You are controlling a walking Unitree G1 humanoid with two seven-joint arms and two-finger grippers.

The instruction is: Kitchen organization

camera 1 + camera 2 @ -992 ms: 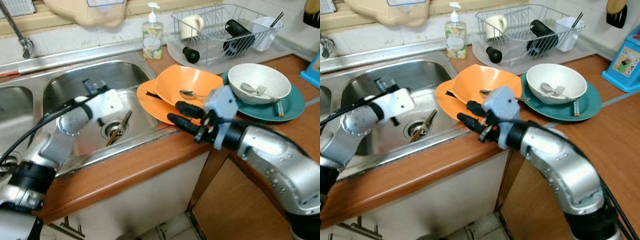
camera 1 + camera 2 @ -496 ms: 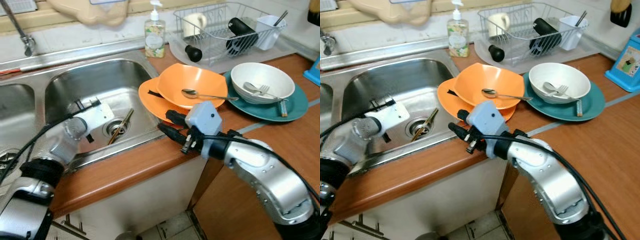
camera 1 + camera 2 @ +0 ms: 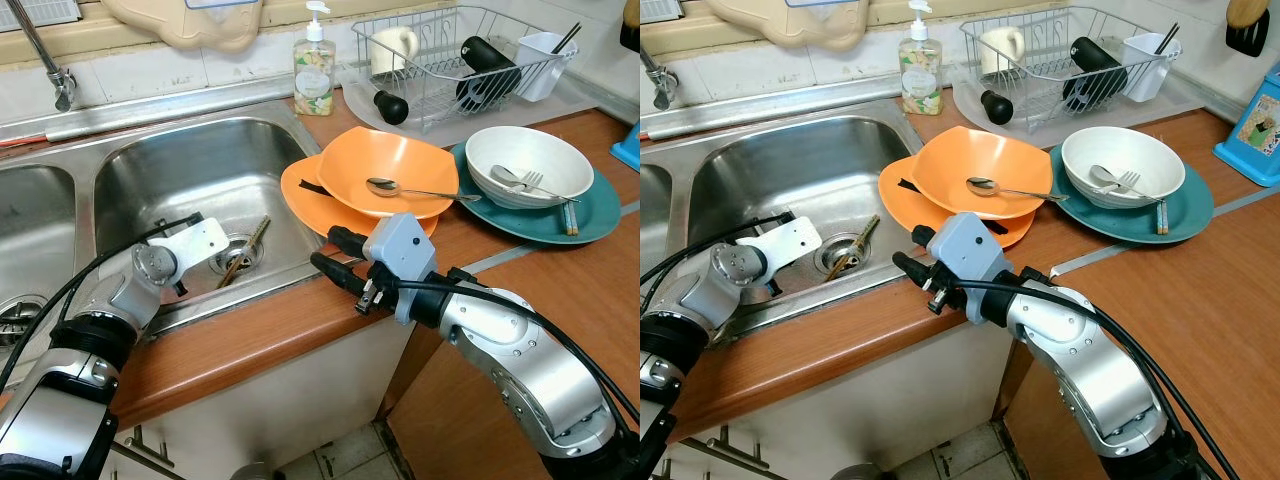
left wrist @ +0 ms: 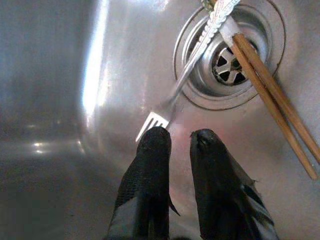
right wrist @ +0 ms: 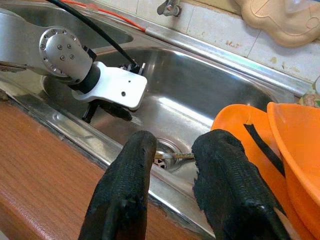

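Steel sink (image 3: 190,165) holds my left hand (image 4: 176,141), parted above a fork (image 4: 172,100); my empty right hand (image 5: 172,150) gapes over the tabletop (image 3: 260,335).

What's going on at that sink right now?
Left claw open, low in the sink basin, just short of the fork. Right claw open over the counter edge. Chopsticks lie across the drain.

No legible text or labels anywhere.
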